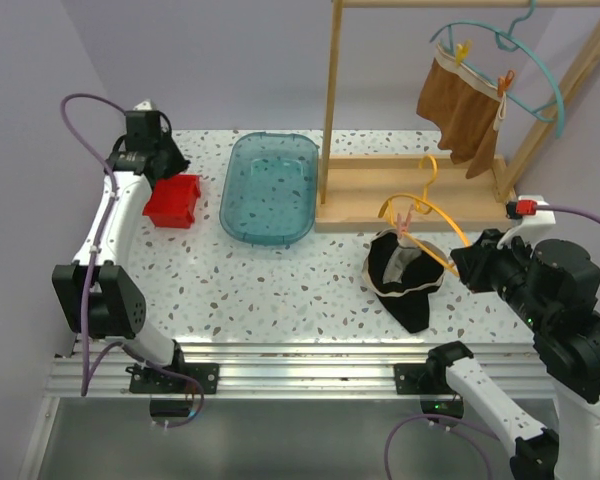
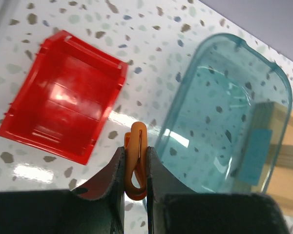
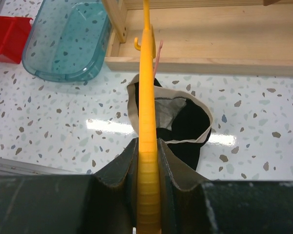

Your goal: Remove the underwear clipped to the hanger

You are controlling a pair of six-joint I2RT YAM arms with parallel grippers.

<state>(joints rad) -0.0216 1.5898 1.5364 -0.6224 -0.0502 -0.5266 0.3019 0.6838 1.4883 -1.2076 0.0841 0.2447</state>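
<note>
The black underwear (image 1: pixel 400 278) with a beige waistband is in the air above the table, still hanging from a yellow hanger (image 1: pixel 432 212) by a pale pink clip (image 1: pixel 404 220). My right gripper (image 1: pixel 462 262) is shut on that hanger's rim (image 3: pixel 146 87), with the black underwear (image 3: pixel 188 122) just beyond the fingers. The rust-brown underwear (image 1: pixel 460 115) hangs clipped to a teal hanger (image 1: pixel 542 85) on the rack. At the far left my left gripper (image 1: pixel 165 163) is shut on an orange clothespin (image 2: pixel 136 161), held above the table between the red bin and the tray.
A red bin (image 1: pixel 173 200) sits at the far left, with a teal plastic tray (image 1: pixel 270 190) to its right. The wooden rack (image 1: pixel 380 195) fills the back right; its base lies just behind the yellow hanger.
</note>
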